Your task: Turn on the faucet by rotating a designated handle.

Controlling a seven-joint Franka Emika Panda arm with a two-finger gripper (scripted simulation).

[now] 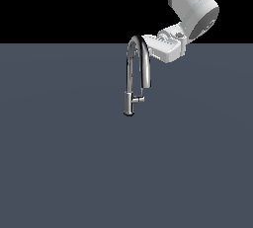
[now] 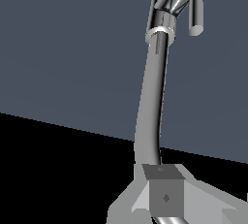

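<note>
Gripper (image 1: 146, 42) up at faucet (image 1: 131, 76) arch top, jaw gap hidden, cannot tell grip. Handle (image 1: 139, 100) low, well apart. No readable writing.

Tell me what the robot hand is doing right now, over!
End effector up at top of faucet arch, open or shut unclear. Handle low on base, untouched. Nothing blocking the handle.

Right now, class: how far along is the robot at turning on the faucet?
Done: the gripper has reached the faucet, at the top of its arch. In hand: nothing visibly gripped. Left: the handle, low by the base, sits untouched and needs rotating.
</note>
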